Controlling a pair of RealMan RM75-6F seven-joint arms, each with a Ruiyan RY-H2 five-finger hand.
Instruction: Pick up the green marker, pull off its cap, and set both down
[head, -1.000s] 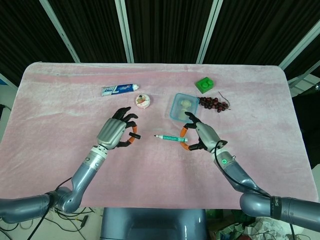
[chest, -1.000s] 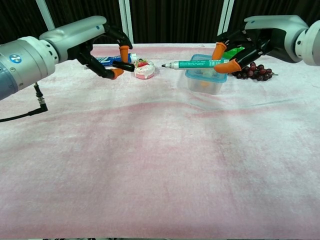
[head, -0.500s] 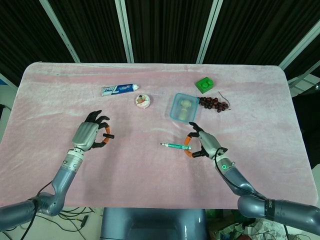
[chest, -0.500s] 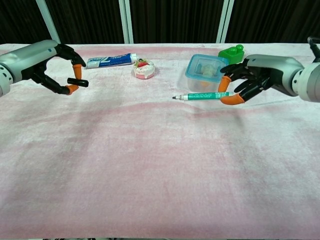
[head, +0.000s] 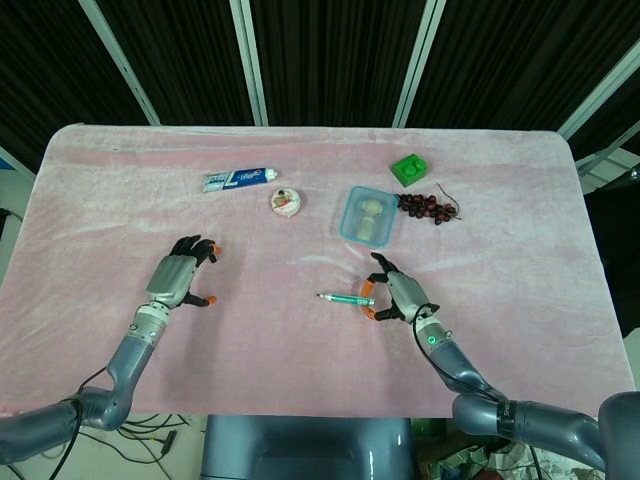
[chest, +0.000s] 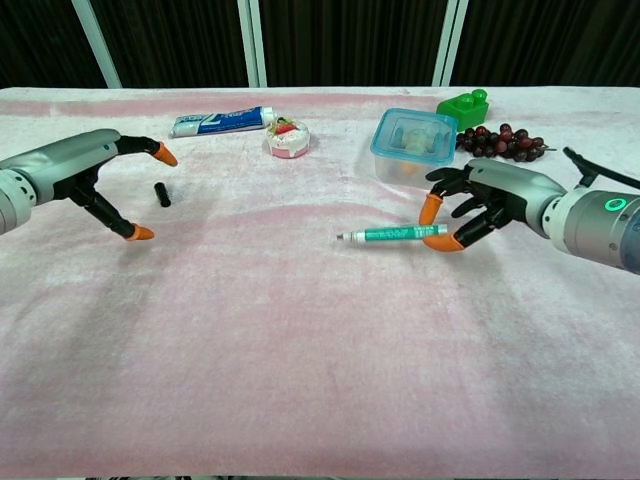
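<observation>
The uncapped green marker (head: 345, 298) (chest: 390, 235) lies low on the pink cloth, tip pointing left. My right hand (head: 392, 297) (chest: 480, 200) pinches its right end between the orange-tipped thumb and a finger. The small black cap (chest: 161, 193) lies loose on the cloth at the left. My left hand (head: 183, 277) (chest: 95, 180) hovers around the cap with fingers spread and holds nothing. In the head view that hand mostly hides the cap.
At the back lie a toothpaste tube (head: 238, 179) (chest: 220, 121) and a small round cake (head: 286, 201) (chest: 287, 140). A clear lidded box (head: 366, 216) (chest: 412, 148), dark grapes (head: 428, 207) (chest: 505, 142) and a green block (head: 408, 168) (chest: 462, 107) sit behind my right hand.
Both hands came down and apart. My left hand let go of the cap, which now lies on the cloth. My right hand lowered the marker to the cloth.
</observation>
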